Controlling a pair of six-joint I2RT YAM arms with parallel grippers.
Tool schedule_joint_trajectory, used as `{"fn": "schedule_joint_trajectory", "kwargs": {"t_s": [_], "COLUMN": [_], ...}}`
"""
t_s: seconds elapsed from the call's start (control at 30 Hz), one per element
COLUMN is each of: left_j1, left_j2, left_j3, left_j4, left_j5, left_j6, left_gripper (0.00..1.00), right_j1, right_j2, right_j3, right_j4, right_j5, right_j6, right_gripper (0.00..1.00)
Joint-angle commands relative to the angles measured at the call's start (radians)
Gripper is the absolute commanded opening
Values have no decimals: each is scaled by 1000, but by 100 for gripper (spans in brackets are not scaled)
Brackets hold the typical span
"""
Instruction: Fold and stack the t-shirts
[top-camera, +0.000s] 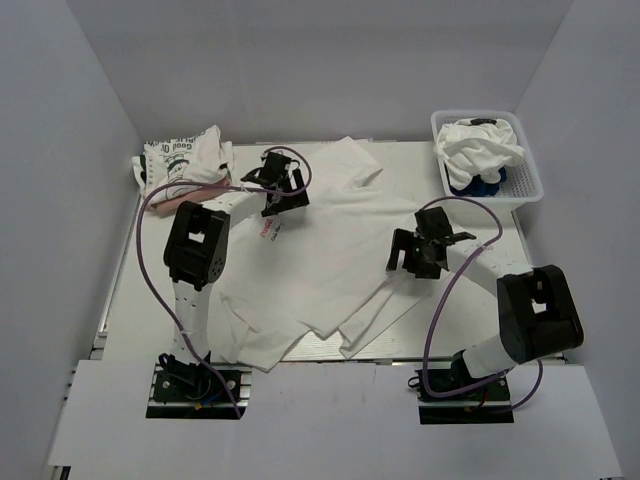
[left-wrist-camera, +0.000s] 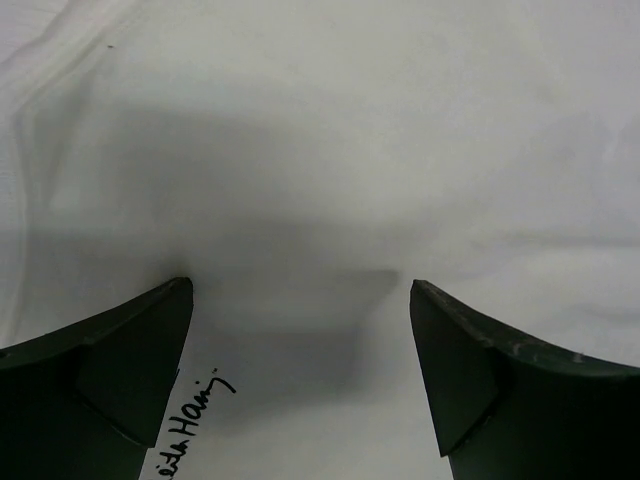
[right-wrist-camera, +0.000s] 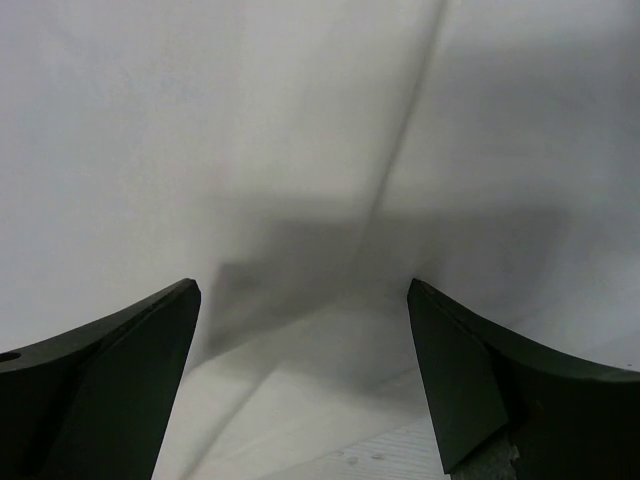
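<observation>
Nearest, both arm bases (top-camera: 195, 388); beyond them the left gripper (top-camera: 283, 195) and right gripper (top-camera: 415, 255) hover wide open and empty over a white t-shirt (top-camera: 330, 260) spread across the counter (top-camera: 480, 215). Best to pinch matching edges and lift evenly.

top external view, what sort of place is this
Probably a lab test cell, not a home: plain white walls box in the table, the left arm and right arm are bolted at its near edge, and a white t-shirt lies spread under them near a lattice basket of clothes.
</observation>
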Motion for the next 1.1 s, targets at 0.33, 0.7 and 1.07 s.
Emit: {"fn": "schedule_joint_trajectory", "kwargs": {"t_s": [0.33,0.7,1.07], "left_j1": [227,214,204], "left_j2": [-79,-166,-408], "left_j3": [-198,-160,-302], "left_j4": [17,-9,-16], "left_j5": [-8,41,105], "left_j6": [-12,93,60], "left_gripper": [100,100,100], "right_j1": [-138,-130,0], "right_j2": [260,570,198], "right_j3": [122,703,482], "right_j4": [43,-121,-158], "right_j5": [62,196,119], "right_j6": [-28,-184,-176], "right_gripper": [90,90,90]}}
